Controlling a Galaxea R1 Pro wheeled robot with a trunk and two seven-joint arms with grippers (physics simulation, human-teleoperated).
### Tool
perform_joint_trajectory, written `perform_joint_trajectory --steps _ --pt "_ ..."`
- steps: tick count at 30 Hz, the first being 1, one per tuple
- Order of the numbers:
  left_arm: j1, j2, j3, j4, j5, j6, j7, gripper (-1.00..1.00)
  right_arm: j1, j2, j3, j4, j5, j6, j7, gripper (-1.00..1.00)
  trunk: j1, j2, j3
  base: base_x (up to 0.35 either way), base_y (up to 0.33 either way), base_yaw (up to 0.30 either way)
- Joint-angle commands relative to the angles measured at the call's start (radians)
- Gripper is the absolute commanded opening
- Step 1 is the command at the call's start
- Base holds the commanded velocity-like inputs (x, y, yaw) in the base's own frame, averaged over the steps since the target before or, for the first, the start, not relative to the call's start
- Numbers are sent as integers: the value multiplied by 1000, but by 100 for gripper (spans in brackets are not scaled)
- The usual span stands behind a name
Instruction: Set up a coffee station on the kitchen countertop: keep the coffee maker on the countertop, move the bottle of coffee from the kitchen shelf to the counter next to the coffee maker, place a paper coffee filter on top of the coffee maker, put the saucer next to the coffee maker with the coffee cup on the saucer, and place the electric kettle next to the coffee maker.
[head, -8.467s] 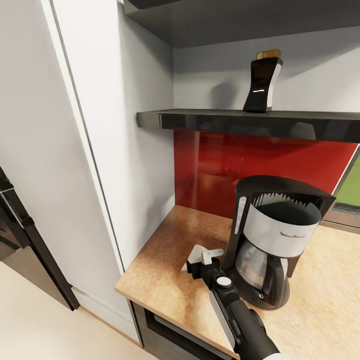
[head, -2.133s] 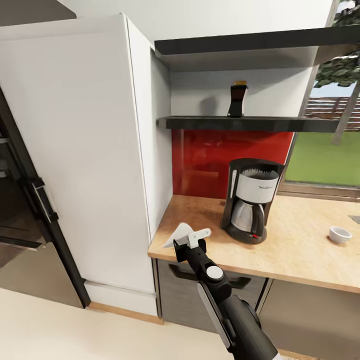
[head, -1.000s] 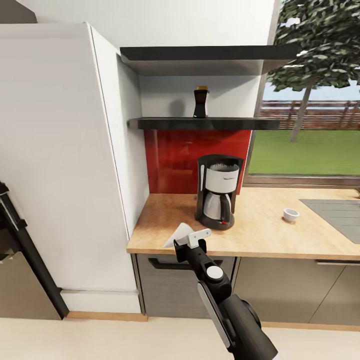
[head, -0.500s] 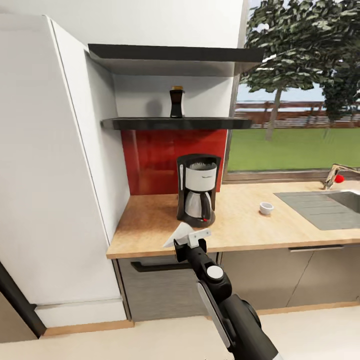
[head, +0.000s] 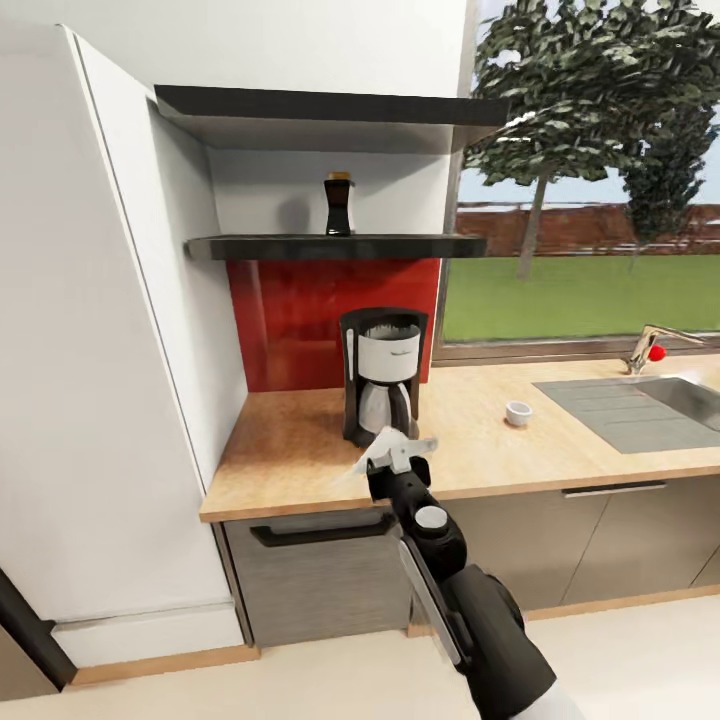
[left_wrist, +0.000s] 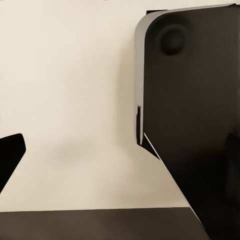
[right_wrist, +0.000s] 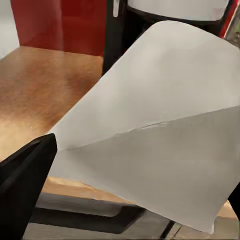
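Observation:
The coffee maker (head: 383, 375) stands on the countertop (head: 290, 450) in front of the red backsplash. My right gripper (head: 397, 458) hovers just in front of it, near the counter's front edge, shut on the white paper coffee filter (head: 376, 448). In the right wrist view the paper coffee filter (right_wrist: 150, 125) spreads wide before the coffee maker (right_wrist: 119, 40). The bottle of coffee (head: 338, 204) stands on the dark shelf (head: 330, 246) above. To the right on the counter sits the small white coffee cup (head: 517, 412). The saucer and the electric kettle are out of view. My left gripper's dark fingertips (left_wrist: 9, 156) sit far apart over pale floor.
A tall white cabinet (head: 110, 350) walls the counter's left end. A sink (head: 640, 405) with a faucet (head: 645, 350) lies at the right, under the window. Below the counter are grey drawer fronts (head: 320, 570) with a dark handle. A second shelf (head: 320, 105) hangs higher up.
The whole view has shifted, showing more sink and window, so the camera has moved. My right gripper with the filter has risen a little and now overlaps the coffee maker's base.

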Motion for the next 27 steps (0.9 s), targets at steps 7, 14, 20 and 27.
perform_joint_trajectory --steps 7,14,20,27 --pt "0 -2 -1 -1 -1 31 0 100 -371 0 1 18 17 467 -145 -100 1 -2 -2 0 0 0" --pt "0 -9 -3 -4 -4 35 -2 100 -690 0 -3 357 22 493 -149 -100 1 -2 -2 0 0 0" --pt "0 -9 -3 -7 -6 35 -2 100 -880 0 -3 588 22 493 -149 -100 1 -2 -2 0 0 0" --pt "0 -10 -2 -12 -6 36 -4 100 -1029 0 1 763 22 493 -149 -100 1 -2 -2 0 0 0"
